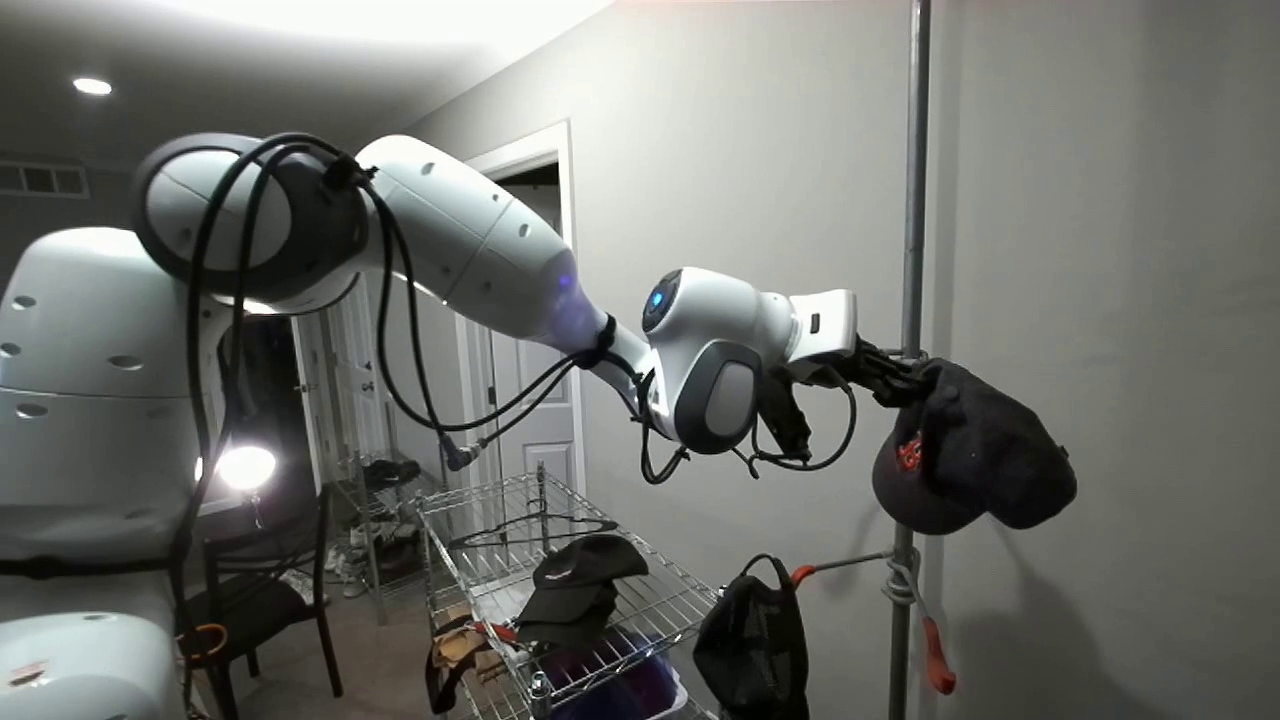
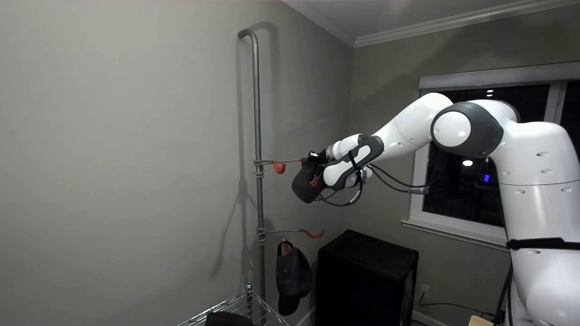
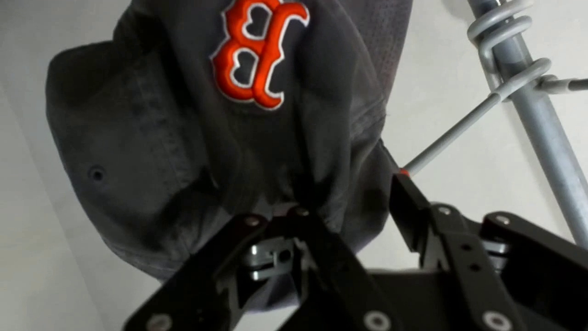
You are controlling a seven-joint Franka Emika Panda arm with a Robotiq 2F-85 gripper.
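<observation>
A dark baseball cap (image 3: 257, 151) with a red letter B fills much of the wrist view, creased and drooping. In both exterior views the cap (image 1: 985, 450) (image 2: 308, 183) hangs at the height of the upper hooks. My gripper (image 3: 358, 188) stands at the cap, its jaws part way apart. The right-hand finger (image 3: 410, 207) shows beside the cloth. The other fingertip is lost in dark folds, so contact is unclear. A wire hook (image 3: 452, 128) runs from the pole (image 3: 542, 119) towards the cap, and its end is hidden behind cap and finger.
Another upper hook (image 2: 279, 168) with a red tip sticks out of the pole. Lower down, a second cap (image 1: 755, 650) hangs near a red-tipped hook (image 2: 312, 233). Below stands a wire rack (image 1: 470, 535) bearing a black cap (image 1: 580, 590). A black cabinet (image 2: 362, 271) stands by the wall.
</observation>
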